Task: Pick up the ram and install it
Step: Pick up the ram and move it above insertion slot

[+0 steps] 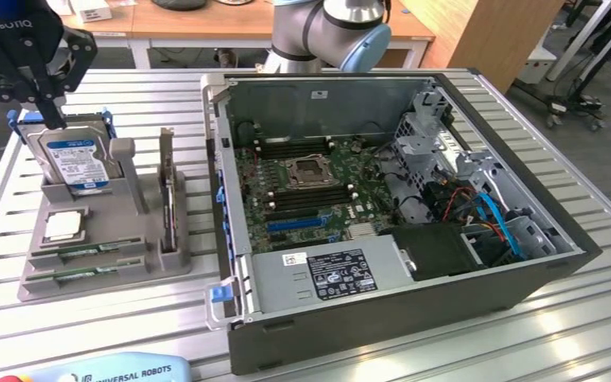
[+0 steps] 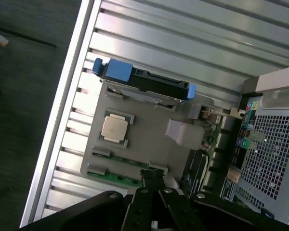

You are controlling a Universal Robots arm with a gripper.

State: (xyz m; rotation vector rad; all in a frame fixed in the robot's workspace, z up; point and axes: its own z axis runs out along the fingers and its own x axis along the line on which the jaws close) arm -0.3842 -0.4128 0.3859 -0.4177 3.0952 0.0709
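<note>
Tabletop [image 1: 592, 318] room is taken up mostly by the opened computer case [image 1: 391, 318], its motherboard [image 1: 274, 195] exposed. Just beside it, toward the exterior view's left, a grey holder [image 1: 114, 224] is set near the tabletop's edge. The ram [image 1: 80, 274], a narrow green stick, is laid flat in the holder's outermost slot, with a second stick [image 1: 85, 253] alongside. Chips and sticker cannot be made out. Above the holder the pincer [image 1: 54, 118] is pressed together, nothing pinched, its body cut off by the frame.

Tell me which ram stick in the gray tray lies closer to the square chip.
The inner ram stick, in the slot next to the square chip; the outer ram stick lies along the tray's edge.
</note>
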